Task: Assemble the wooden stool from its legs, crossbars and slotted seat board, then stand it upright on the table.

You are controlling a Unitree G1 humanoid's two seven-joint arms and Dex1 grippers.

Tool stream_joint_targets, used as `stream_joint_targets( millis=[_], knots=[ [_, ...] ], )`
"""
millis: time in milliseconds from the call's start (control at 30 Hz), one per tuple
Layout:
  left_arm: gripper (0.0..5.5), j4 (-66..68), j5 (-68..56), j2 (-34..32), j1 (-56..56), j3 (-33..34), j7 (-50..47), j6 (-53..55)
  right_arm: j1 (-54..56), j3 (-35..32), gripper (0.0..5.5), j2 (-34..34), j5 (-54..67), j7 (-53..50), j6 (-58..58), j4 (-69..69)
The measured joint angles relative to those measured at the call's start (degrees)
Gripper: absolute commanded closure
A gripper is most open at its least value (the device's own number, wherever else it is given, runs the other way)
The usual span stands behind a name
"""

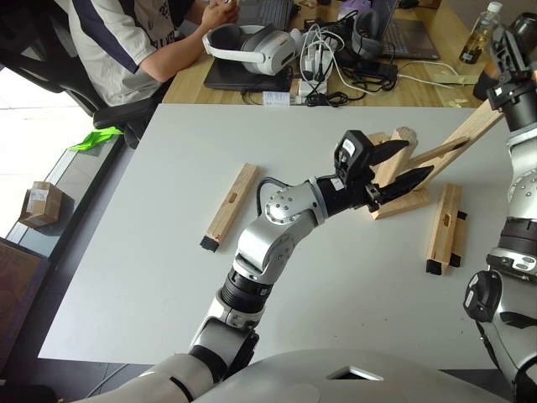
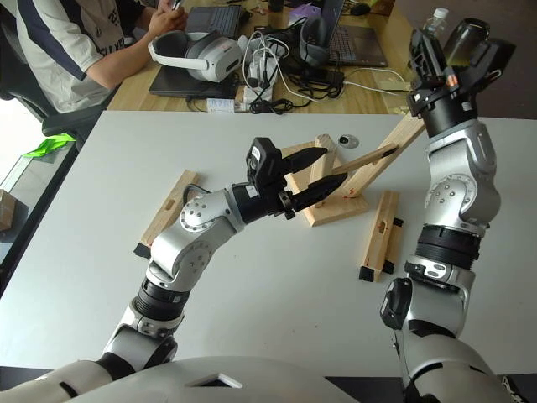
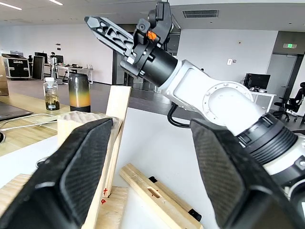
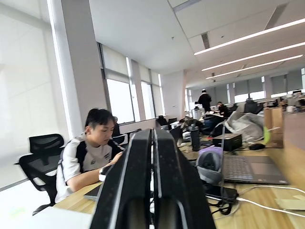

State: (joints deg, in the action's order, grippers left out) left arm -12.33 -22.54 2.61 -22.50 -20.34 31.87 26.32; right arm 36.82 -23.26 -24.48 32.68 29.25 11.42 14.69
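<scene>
Sitting toward the far right corner of the table (image 1: pixel 168 277), the half-built stool (image 2: pixel 336 189) is only a partial frame. A flat board (image 2: pixel 331 211) lies on the surface, and an upright leg (image 2: pixel 324 153) with a rounded top rises from it. A long slanted piece (image 2: pixel 377 164) climbs toward the right edge, and a thin crossbar (image 2: pixel 365 157) runs between leg and slant.

The left gripper (image 1: pixel 403 166) is partly open, its fingers (image 3: pixel 90 162) just in front of the upright leg's top and the crossbar, and nothing is gripped. The right gripper (image 4: pixel 153 136) is raised above the slanted piece's top end, fingers pressed together and pointing up, empty. Whether that piece leans on the right wrist cannot be told.

A loose leg (image 1: pixel 232 206) lies alone left of the frame, well apart from it. Two more slotted pieces (image 1: pixel 443 228) lie side by side near the right edge.

By the look of it this is an early-to-middle stage. Several parts have yet to be fitted, the frame looks crooked and unseated, and standing the stool upright is a long way off.
</scene>
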Motion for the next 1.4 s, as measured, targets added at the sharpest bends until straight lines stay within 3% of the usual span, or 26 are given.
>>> stream_joint_targets(
  millis=[200,433,700,800,933,1000,1133,1400],
  knots=[
    [2.50,0.1,-0.5,4.2,-1.7,-2.2,-1.8,1.2,3.2,1.1,5.46,-1.6,-8.9,-6.2,-6.8,9.7],
    [2.50,2.4,2.8,7.9,-6.2,0.2,-10.6,-3.4,0.0,13.0,5.46,-3.0,-17.5,3.1,-13.0,4.9],
    [2.50,-2.1,1.7,6.6,-8.7,10.6,-16.9,-8.2,-8.0,20.7,5.46,-7.9,-16.1,14.9,8.1,-1.4],
    [2.50,0.8,2.5,6.4,-8.9,9.9,-17.0,-8.2,-9.2,21.0,5.46,-9.1,-15.1,17.1,11.9,-3.7],
    [2.50,4.2,4.0,6.9,-6.9,4.2,-16.0,-5.5,-9.9,21.5,5.46,-9.9,-16.3,18.7,8.4,-2.6],
    [2.50,5.0,4.2,6.7,-4.8,1.0,-15.2,-2.7,-10.0,19.4,5.46,-8.5,-15.6,17.9,3.9,-0.3],
    [2.50,5.9,5.0,6.1,-4.3,-2.0,-14.2,1.1,-4.9,9.0,5.46,-2.8,-11.4,8.2,-6.6,4.9],
    [2.50,4.6,4.8,6.0,-4.2,-2.4,-13.0,3.0,3.5,-0.1,5.46,-2.7,-13.0,-11.7,-15.6,16.5]
  ],
)
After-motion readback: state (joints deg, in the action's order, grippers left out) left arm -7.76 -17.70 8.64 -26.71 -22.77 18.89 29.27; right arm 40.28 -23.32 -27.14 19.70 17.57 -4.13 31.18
